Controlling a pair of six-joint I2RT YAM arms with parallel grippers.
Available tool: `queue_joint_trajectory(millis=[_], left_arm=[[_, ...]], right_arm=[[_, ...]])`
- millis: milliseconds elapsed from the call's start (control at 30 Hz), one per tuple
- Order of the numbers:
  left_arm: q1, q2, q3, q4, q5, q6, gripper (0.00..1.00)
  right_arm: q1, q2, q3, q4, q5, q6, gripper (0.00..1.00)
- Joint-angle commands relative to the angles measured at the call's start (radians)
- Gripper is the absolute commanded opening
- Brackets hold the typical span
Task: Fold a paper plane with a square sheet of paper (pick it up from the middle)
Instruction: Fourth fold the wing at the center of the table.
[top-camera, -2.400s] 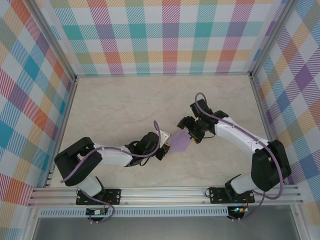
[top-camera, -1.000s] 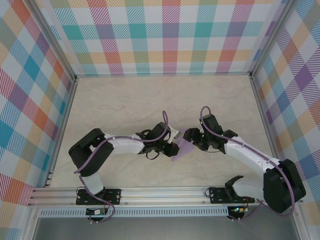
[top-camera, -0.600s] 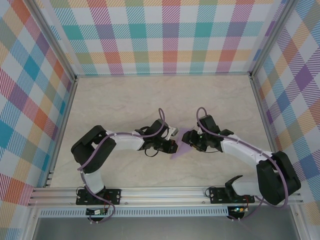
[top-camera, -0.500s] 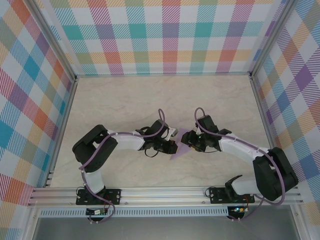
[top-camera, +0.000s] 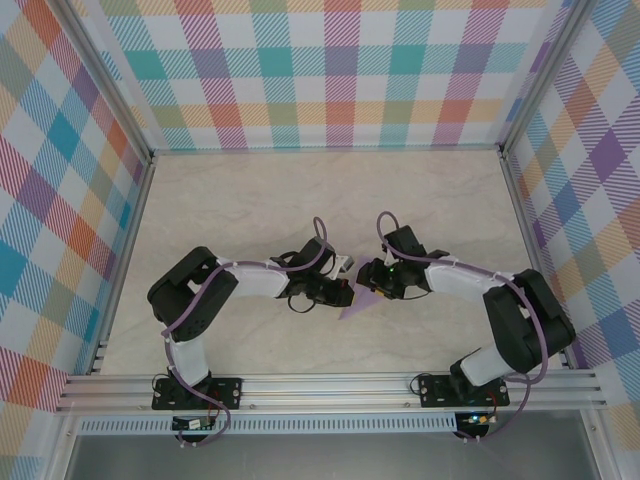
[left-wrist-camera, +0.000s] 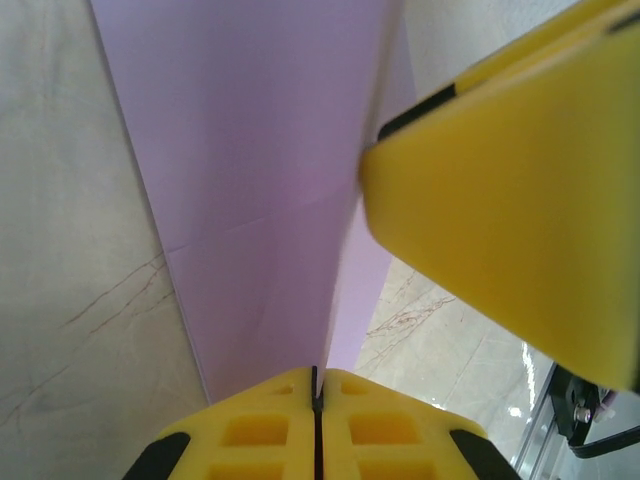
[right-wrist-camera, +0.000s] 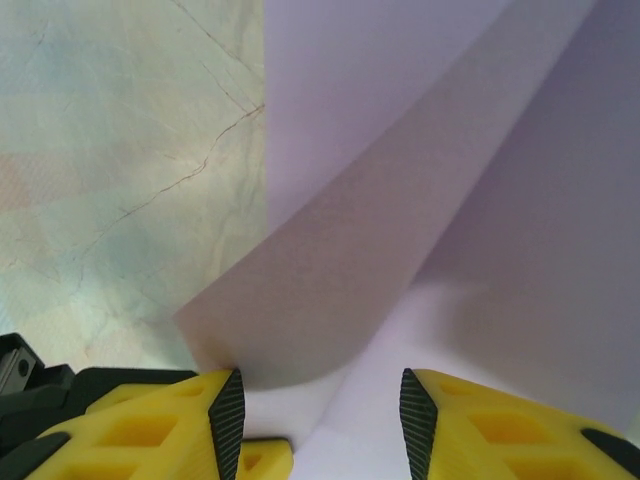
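The lavender sheet of paper (top-camera: 358, 305), folded along a crease into a pointed shape, lies between both grippers on the table's middle. My left gripper (top-camera: 347, 292) is shut on its crease; in the left wrist view the yellow pads (left-wrist-camera: 250, 430) pinch the paper (left-wrist-camera: 250, 150) where two layers meet (left-wrist-camera: 316, 378). My right gripper (top-camera: 372, 287) faces it from the right, and one of its yellow fingers (left-wrist-camera: 520, 200) lies against the sheet. In the right wrist view its jaws stand open (right-wrist-camera: 320, 420) around a curled flap of the paper (right-wrist-camera: 400, 200), pads apart from it.
The marble-patterned table (top-camera: 250, 200) is fenced by plaid walls (top-camera: 330, 70) on three sides. An aluminium rail (top-camera: 330, 385) carrying both arm bases runs along the near edge. The two arms nearly touch at the middle.
My right gripper has moved down, closer to the table, and its jaws have narrowed around the paper. The left gripper has kept its pinch and shifted only slightly.
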Motion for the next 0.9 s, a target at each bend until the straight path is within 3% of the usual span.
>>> queue_joint_trajectory(millis=[0, 233, 467, 600, 867], left_arm=[[0.012, 0.02, 0.031, -0.005, 0.034, 0.009, 0.09], [0.016, -0.001, 0.024, 0.0, 0.035, 0.004, 0.2], [0.04, -0.112, -0.025, -0.047, -0.043, -0.033, 0.35], [0.044, -0.161, -0.05, -0.033, -0.102, -0.111, 0.32], [0.041, -0.142, -0.079, 0.12, -0.042, -0.24, 0.23]], right_arm=[[-0.005, 0.028, 0.033, 0.012, -0.005, -0.023, 0.47], [-0.005, 0.061, 0.047, 0.001, 0.002, -0.021, 0.48], [-0.005, 0.086, 0.063, -0.031, 0.023, -0.018, 0.49], [-0.005, 0.105, 0.071, -0.051, 0.031, -0.014, 0.48], [-0.005, 0.129, 0.08, -0.089, 0.047, -0.015, 0.47]])
